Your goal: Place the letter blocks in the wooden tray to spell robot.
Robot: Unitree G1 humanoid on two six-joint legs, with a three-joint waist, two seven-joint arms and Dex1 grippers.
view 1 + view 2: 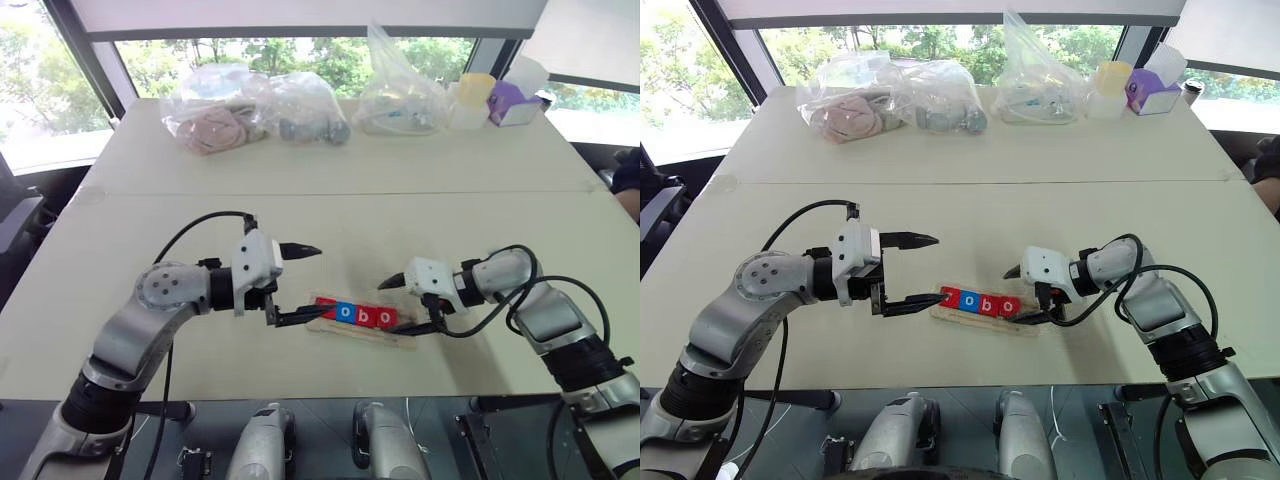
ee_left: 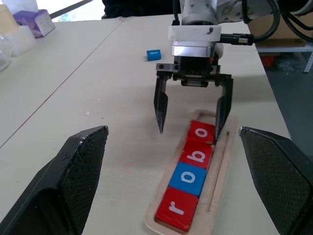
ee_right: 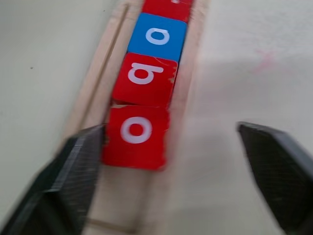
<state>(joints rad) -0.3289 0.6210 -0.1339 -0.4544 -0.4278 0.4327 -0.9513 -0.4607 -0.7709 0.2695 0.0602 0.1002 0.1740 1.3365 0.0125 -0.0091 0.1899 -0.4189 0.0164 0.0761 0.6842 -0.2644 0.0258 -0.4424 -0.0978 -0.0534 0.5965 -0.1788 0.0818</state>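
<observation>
The wooden tray (image 1: 362,334) lies on the table near its front edge, between my two grippers. In it sit letter blocks in a row: red r (image 2: 177,209), blue o (image 2: 189,177), red b (image 2: 197,154) and red o (image 2: 201,132). Another blue block (image 2: 153,54) lies loose on the table beyond my right arm. My right gripper (image 2: 188,133) is open and points down over the red o, one fingertip inside the tray beside it. My left gripper (image 1: 303,284) hangs open at the tray's left end, holding nothing.
Clear plastic bags (image 1: 250,115) with soft items stand along the table's far edge, with a yellow cup (image 1: 472,95) and a purple box (image 1: 515,103) at the far right. The tray's right end (image 3: 122,205) holds no block.
</observation>
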